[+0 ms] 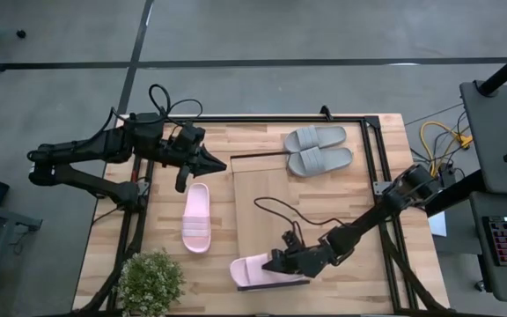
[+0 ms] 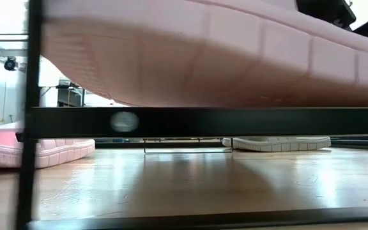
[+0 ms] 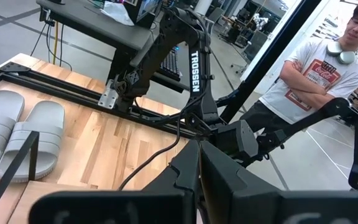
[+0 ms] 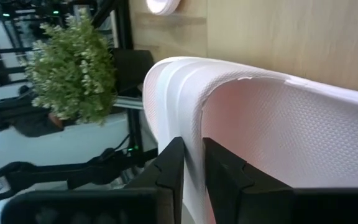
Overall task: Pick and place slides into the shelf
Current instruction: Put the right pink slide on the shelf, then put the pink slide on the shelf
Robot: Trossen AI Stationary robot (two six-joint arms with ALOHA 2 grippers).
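The pink slide (image 1: 258, 271) at the lower middle of the high view is pinched by its strap in the right gripper (image 1: 282, 261), lifted off the surface (image 1: 359, 176). Keep it level, then carry it up-frame to the shelf (image 1: 275, 189). The left gripper (image 1: 211, 163), fingers together, waits upper left.

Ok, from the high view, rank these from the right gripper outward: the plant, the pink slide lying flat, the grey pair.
1. Flat pink slide, left of the shelf.
2. Plant, at the table's near-left corner, left of the right gripper.
3. Grey pair, at the far edge.
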